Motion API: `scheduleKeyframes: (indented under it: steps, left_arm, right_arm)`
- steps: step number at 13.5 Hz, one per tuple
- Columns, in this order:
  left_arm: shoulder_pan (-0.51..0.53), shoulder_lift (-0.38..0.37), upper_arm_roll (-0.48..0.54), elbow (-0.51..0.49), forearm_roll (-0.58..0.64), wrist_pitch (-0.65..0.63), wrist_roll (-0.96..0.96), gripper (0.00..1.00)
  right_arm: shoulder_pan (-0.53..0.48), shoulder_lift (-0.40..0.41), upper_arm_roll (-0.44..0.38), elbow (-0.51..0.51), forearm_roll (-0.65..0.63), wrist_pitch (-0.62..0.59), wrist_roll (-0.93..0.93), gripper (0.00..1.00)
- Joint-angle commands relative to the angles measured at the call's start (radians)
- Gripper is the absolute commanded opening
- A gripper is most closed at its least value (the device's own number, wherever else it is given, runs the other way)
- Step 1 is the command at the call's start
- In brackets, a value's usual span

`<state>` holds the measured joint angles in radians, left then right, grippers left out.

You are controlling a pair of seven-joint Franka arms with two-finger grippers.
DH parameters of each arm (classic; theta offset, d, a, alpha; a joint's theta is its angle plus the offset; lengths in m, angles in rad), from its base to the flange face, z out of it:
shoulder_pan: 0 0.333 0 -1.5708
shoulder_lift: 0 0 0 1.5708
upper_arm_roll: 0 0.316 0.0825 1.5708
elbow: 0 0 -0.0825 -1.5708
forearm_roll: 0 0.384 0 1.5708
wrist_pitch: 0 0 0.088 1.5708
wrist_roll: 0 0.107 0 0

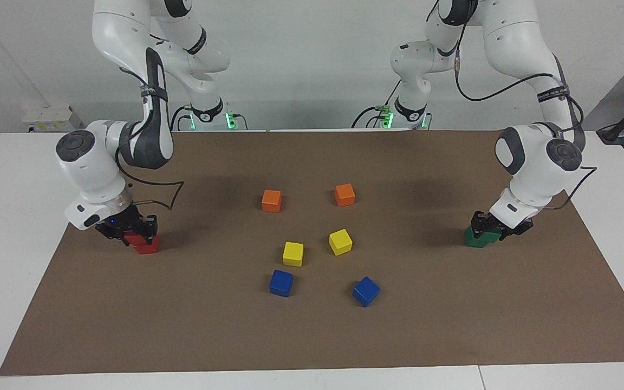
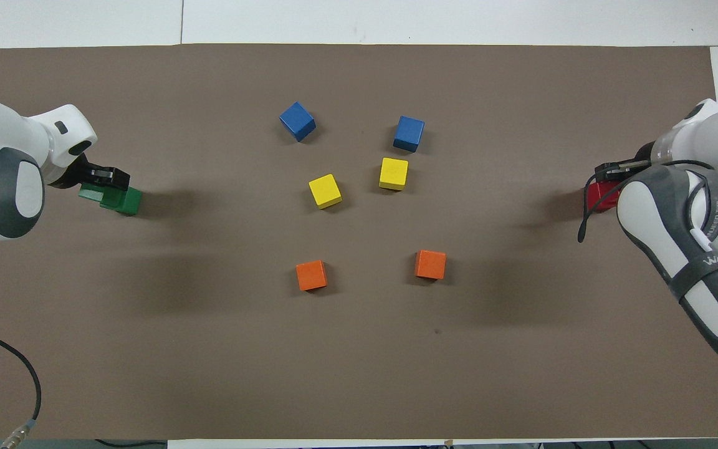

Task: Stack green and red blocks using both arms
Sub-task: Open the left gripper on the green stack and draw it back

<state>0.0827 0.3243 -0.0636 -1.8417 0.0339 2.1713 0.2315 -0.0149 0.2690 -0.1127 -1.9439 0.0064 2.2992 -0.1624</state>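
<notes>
At the left arm's end of the mat, a green block [image 1: 475, 238] [image 2: 124, 201] lies on the mat. A second green block [image 2: 90, 193] sits partly on it, off-centre, under my left gripper [image 1: 492, 227] [image 2: 102, 178], which stands right over the pair. At the right arm's end, my right gripper [image 1: 130, 230] [image 2: 611, 168] is shut on a red block [image 1: 129, 237]. It holds that block just over and beside the other red block [image 1: 148, 247] [image 2: 597, 196], which is on the mat. The right arm hides most of the red pair from overhead.
Two orange cubes [image 1: 271, 200] [image 1: 344, 195], two yellow cubes [image 1: 293, 253] [image 1: 340, 241] and two blue cubes [image 1: 281, 283] [image 1: 365, 291] lie in the middle of the brown mat [image 1: 312, 341]. White table borders the mat on all sides.
</notes>
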Motion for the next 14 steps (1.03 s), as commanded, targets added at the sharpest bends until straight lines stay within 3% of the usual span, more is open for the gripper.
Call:
scheduleKeyframes:
  steps: [1,3,7,9,10,11,14]
  left_arm:
    - [-0.004,-0.045,0.002,-0.034,-0.011,0.003,0.005,1.0]
    - [0.011,-0.08,0.005,-0.021,-0.011,-0.036,0.008,1.0]
    - [0.043,-0.177,0.011,0.136,-0.009,-0.298,0.005,1.0]
    - [0.032,-0.24,0.004,0.165,-0.009,-0.385,-0.033,1.0]
    - [0.029,-0.275,-0.001,0.164,-0.009,-0.416,-0.062,1.0]
    - [-0.015,-0.295,0.007,0.156,-0.009,-0.454,-0.11,1.0]
    - [-0.063,-0.33,0.013,0.13,-0.011,-0.492,-0.247,1.0]
  right_arm:
    - [-0.023,-0.001,0.019,-0.018,0.007,0.028,0.049,0.0]
    - [-0.034,0.007,0.019,-0.023,0.007,0.042,0.049,0.0]
    - [-0.033,0.013,0.019,-0.03,0.007,0.069,0.055,0.0]
    - [-0.034,0.013,0.019,-0.029,0.026,0.069,0.061,0.0]
    - [-0.036,0.013,0.019,-0.029,0.041,0.068,0.06,0.37]
    - [-0.036,0.013,0.019,-0.026,0.044,0.066,0.061,0.99]
    - [-0.03,-0.002,0.018,0.009,0.043,-0.016,0.061,1.0]
